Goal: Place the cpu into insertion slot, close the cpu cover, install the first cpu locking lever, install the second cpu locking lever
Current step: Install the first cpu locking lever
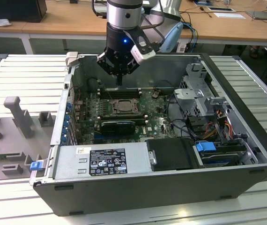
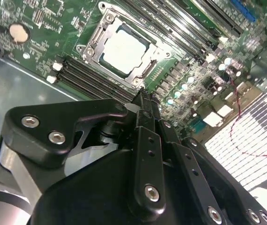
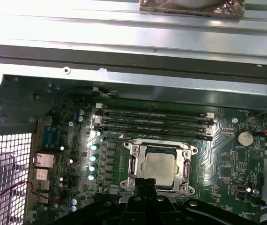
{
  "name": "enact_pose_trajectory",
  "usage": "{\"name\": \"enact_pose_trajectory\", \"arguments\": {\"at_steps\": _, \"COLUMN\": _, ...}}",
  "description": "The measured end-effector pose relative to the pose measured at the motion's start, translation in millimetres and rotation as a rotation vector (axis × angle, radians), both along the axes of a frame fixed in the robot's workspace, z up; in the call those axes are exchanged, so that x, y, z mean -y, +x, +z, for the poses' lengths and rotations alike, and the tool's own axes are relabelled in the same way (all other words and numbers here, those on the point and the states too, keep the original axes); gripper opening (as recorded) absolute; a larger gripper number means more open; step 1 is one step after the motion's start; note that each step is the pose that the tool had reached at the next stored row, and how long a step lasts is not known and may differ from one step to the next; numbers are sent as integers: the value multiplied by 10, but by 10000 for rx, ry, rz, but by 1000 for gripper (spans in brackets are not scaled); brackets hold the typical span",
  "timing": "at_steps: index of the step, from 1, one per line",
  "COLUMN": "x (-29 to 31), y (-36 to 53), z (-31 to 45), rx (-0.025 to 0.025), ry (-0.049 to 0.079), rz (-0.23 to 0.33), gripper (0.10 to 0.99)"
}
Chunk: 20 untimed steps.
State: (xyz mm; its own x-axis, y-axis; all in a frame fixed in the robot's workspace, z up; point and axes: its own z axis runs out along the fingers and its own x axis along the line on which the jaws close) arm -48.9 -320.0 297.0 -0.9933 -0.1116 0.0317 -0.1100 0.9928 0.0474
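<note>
In the first wrist view, you lose the near edge of the cover [image 3: 161,146] behind the gripper [image 3: 145,185], whose body runs off the picture's edge. In the second wrist view, its dark bulk hides the green board [image 2: 40,28] beneath it. In the exterior view, the arm [image 1: 124,18] is cut off above, and the chip [image 1: 122,107] is too small to tell from its cover.

Bright room light, fairly even; glare washes the metal case wall [image 3: 133,44] in the first wrist view and whitens the cpu [image 2: 124,49] in the second wrist view; my hand [image 2: 142,96] reads near black; the green board [image 1: 157,117] lies shadowed in the exterior view.
</note>
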Motion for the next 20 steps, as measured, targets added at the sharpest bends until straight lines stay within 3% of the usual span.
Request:
{"name": "enact_pose_trajectory", "arguments": {"at_steps": 3, "x": 0, "y": 0, "z": 1, "rx": 0, "ry": -1, "rz": 483, "gripper": 106}}
{"name": "enact_pose_trajectory", "arguments": {"at_steps": 7, "x": 0, "y": -22, "z": -3, "rx": 2, "ry": 18, "rz": 602, "gripper": 106}}
{"name": "enact_pose_trajectory", "arguments": {"at_steps": 9, "x": 0, "y": -73, "z": -5, "rx": 23, "ry": 46, "rz": 616, "gripper": 106}}
{"name": "enact_pose_trajectory", "arguments": {"at_steps": 11, "x": 0, "y": -160, "z": -13, "rx": 116, "ry": 59, "rz": 618, "gripper": 106}}
{"name": "enact_pose_trajectory", "arguments": {"at_steps": 15, "x": 0, "y": -331, "z": -44, "rx": 349, "ry": 60, "rz": 619, "gripper": 106}}
{"name": "enact_pose_trajectory", "arguments": {"at_steps": 16, "x": -1, "y": -368, "z": -65, "rx": 383, "ry": 58, "rz": 611, "gripper": 106}}
{"name": "enact_pose_trajectory", "arguments": {"at_steps": 20, "x": -4, "y": -370, "z": -134, "rx": 387, "ry": 44, "rz": -6, "gripper": 106}}
